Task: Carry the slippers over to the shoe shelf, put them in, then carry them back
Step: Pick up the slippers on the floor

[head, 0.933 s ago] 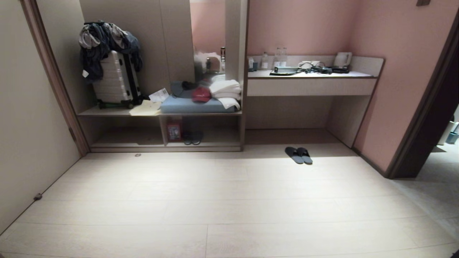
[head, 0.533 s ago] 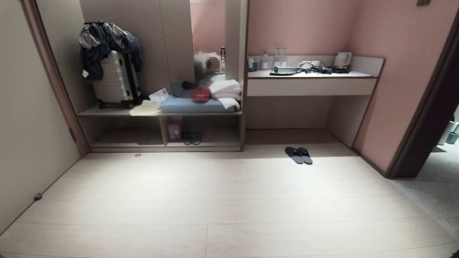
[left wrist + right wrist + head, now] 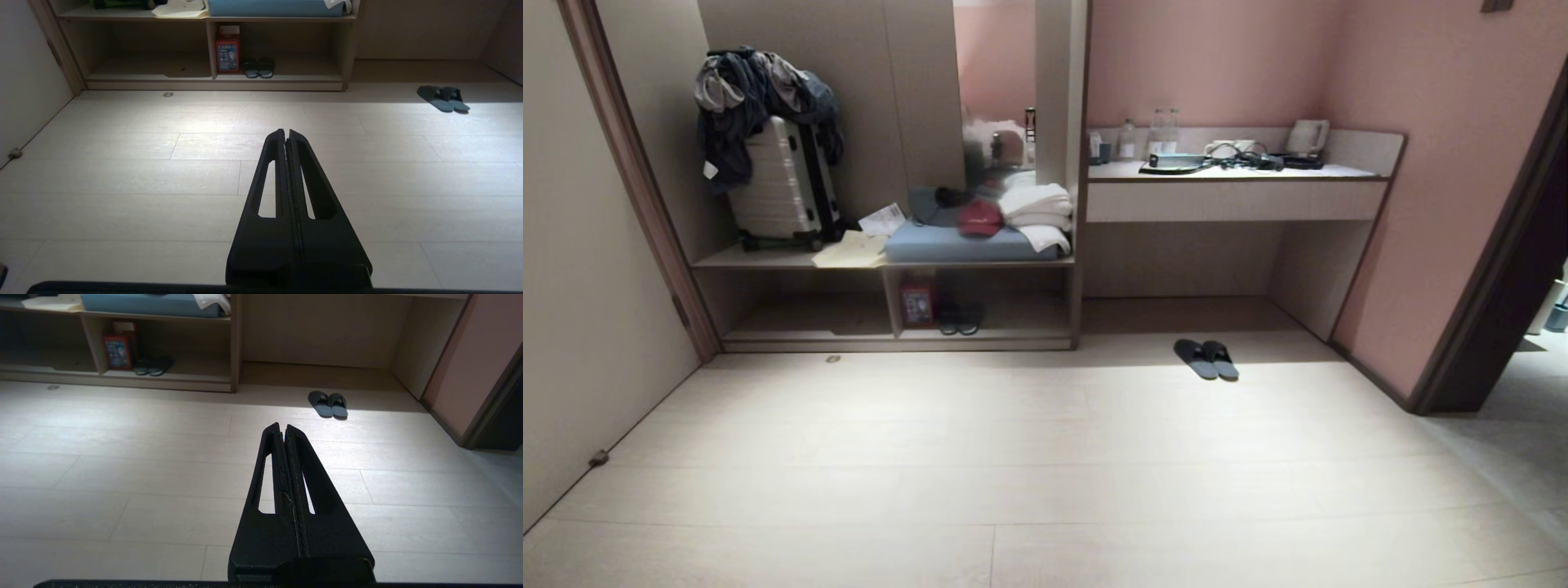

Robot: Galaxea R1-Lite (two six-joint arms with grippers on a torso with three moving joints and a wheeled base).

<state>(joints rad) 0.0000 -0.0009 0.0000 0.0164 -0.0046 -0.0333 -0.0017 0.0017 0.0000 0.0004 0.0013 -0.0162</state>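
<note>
So, sweeping your head view from the left: a silver suitcase (image 3: pixel 783 184) stands on the upper ledge with a heap of dark clothes (image 3: pixel 760 90) draped over its top. Beside it lie some papers (image 3: pixel 851 249), then a blue cushion (image 3: pixel 968 242) carrying a red cap (image 3: pixel 980 217) and folded white towels (image 3: pixel 1037 211).

Under that ledge you've got the shoe shelf (image 3: pixel 894 339), a low pale-wood cubby split by an upright divider. Its left bay looks bare; the right bay has a red box (image 3: pixel 918 301) just beside the divider and a dark pair with pale sole rims (image 3: pixel 959 319) next to it.

Further right, the desk counter (image 3: pixel 1233 198) holds water bottles (image 3: pixel 1161 129), cables and a white kettle (image 3: pixel 1308 136).

The slippers (image 3: pixel 1207 358) you're after sit side by side on the floor (image 3: pixel 1045 457), in front of the open space under that counter, right of the shelf and well apart from it, at the edge of the lit patch.

Neither arm shows in your head view. On the wrist cameras, your left gripper (image 3: pixel 285 132) has its fingers pressed together with nothing between them, hovering over bare floor and pointing toward the shelf. Your right gripper (image 3: pixel 282 427) is pressed together and empty too, aimed roughly toward the slippers, well short of them.
</note>
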